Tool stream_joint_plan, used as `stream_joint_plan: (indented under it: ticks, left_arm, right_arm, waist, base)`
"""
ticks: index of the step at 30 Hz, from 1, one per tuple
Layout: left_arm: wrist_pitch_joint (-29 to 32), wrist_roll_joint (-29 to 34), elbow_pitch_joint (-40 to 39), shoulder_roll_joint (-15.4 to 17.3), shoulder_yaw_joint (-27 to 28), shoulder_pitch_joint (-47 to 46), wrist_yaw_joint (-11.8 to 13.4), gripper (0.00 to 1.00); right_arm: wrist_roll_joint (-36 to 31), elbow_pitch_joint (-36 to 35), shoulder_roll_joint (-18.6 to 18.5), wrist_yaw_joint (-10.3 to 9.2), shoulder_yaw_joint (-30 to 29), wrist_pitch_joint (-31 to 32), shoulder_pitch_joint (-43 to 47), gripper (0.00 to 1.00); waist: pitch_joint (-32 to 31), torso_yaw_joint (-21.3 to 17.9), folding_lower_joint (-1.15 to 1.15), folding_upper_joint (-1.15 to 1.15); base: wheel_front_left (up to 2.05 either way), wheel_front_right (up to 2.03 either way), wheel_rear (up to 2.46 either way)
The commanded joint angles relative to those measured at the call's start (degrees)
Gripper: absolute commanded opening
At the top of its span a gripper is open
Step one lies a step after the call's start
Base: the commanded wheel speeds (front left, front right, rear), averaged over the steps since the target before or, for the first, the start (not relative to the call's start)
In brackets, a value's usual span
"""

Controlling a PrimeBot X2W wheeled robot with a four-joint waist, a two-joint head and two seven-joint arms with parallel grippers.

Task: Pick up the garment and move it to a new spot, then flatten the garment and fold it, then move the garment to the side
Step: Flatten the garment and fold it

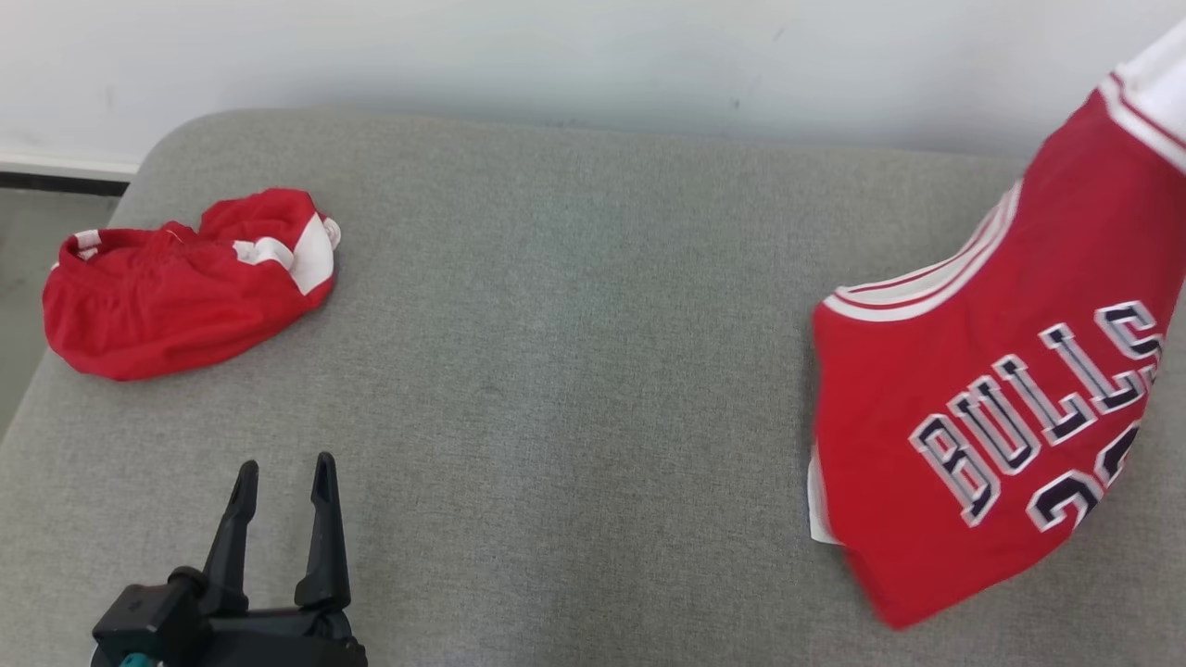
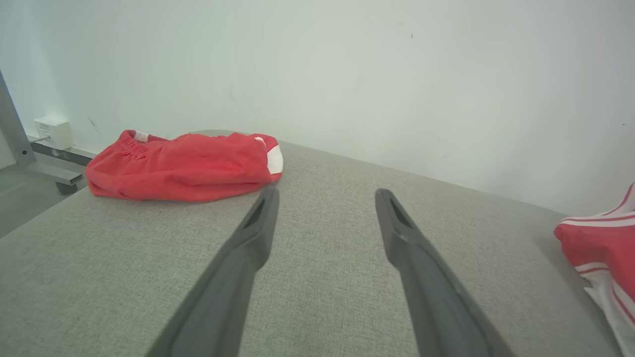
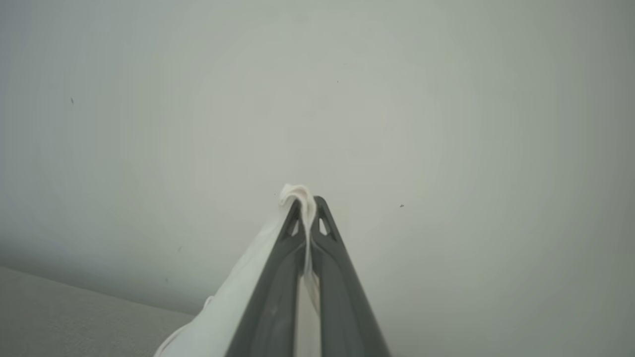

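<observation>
The garment [image 1: 1005, 408], a red jersey with white trim and "BULLS" lettering, hangs at the right, its lower end resting on the grey cushion [image 1: 574, 371]. Its top runs out of the head view's upper right corner. In the right wrist view my right gripper [image 3: 308, 203] is shut on a white fold of the garment [image 3: 297, 192], held up in front of the pale wall. The garment's edge [image 2: 603, 248] shows at the far right of the left wrist view. My left gripper [image 1: 284, 474] stands open low at the front left, its fingers [image 2: 258, 223] apart over bare cushion.
A second crumpled red cloth [image 1: 181, 283] with white trim lies at the cushion's far left corner, also the red cloth [image 2: 183, 166] ahead of my left fingers. A pale wall [image 1: 593, 56] backs the cushion. A metal frame leg [image 2: 15, 129] stands off its left side.
</observation>
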Motion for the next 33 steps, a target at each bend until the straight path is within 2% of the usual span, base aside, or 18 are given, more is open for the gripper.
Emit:
stream_joint_plan:
  ticks: [1, 5, 15, 22, 27, 33]
  left_arm:
    - [-0.05, -0.04, -0.08, 0.00, 0.16, 0.79, -0.04, 1.00]
    - [-0.05, -0.23, -0.40, 0.00, 0.29, 1.34, -0.02, 1.00]
    - [-0.05, -1.17, -1.12, 0.01, -0.34, 2.00, 0.75, 1.00]
    - [-0.05, -1.70, -1.06, 0.02, -1.18, 0.96, 0.97, 1.00]
    - [-0.05, -2.46, -0.78, 0.01, -1.99, 0.97, 1.27, 1.00]
    - [-0.05, -3.34, -0.33, 0.00, -3.35, 0.68, 1.73, 1.00]
  right_arm:
    - [-0.75, -0.66, -0.39, -0.14, 0.53, -0.46, -1.41, 0.00]
    - [-1.21, -2.12, 0.89, -0.14, 1.26, -0.84, -3.43, 0.00]
    - [1.31, -11.41, 12.49, -0.14, 6.16, -2.41, 2.48, 0.00]
    - [2.43, -18.98, 21.38, -0.14, 9.45, -2.76, 11.71, 0.00]
    - [1.50, -21.40, 27.77, -0.14, 11.59, -2.83, 20.88, 0.00]
    - [-1.12, -22.73, 31.26, -0.14, 16.66, -2.85, 31.00, 0.00]
  waist:
    - [-1.50, 0.33, 0.00, 0.00]
    - [-2.13, 0.55, 0.00, 0.00]
    - [-2.71, 1.67, 0.00, 0.00]
    - [-2.15, 3.74, 0.00, 0.00]
    - [-2.20, 5.83, 0.00, 0.00]
    - [-1.96, 8.01, 0.00, 0.00]
  base:
    - [0.00, 0.00, 0.00]
    - [0.00, 0.00, 0.00]
    - [0.00, 0.00, 0.00]
    - [0.00, 0.00, 0.00]
    - [0.00, 0.00, 0.00]
    - [0.00, 0.00, 0.00]
